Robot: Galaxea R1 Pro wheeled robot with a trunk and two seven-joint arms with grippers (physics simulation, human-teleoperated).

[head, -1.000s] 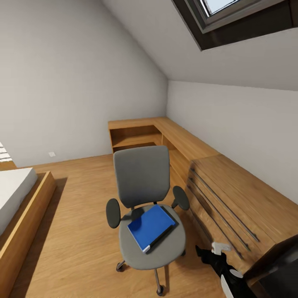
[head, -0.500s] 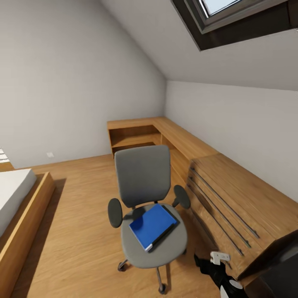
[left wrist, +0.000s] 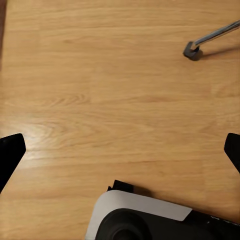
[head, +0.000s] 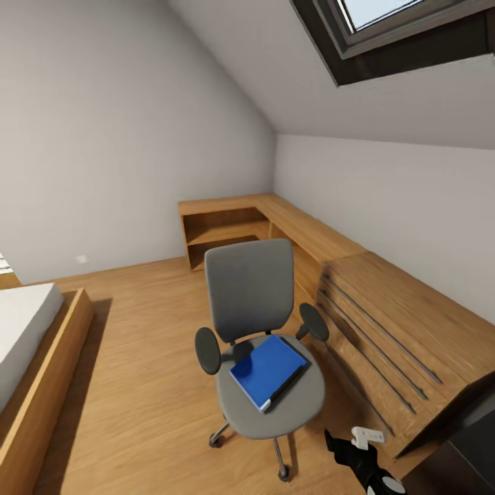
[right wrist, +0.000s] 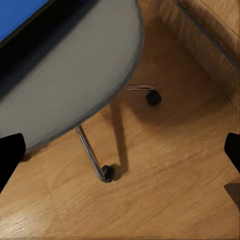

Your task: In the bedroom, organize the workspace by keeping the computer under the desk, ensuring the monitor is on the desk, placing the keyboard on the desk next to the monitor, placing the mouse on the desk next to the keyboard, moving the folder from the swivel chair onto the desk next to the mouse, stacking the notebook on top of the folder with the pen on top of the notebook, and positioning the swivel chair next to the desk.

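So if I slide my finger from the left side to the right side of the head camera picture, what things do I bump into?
The bed → the swivel chair with the blue folder on its seat → the light wooden drawer chest.

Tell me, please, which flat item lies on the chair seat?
The blue folder lies on the swivel chair.
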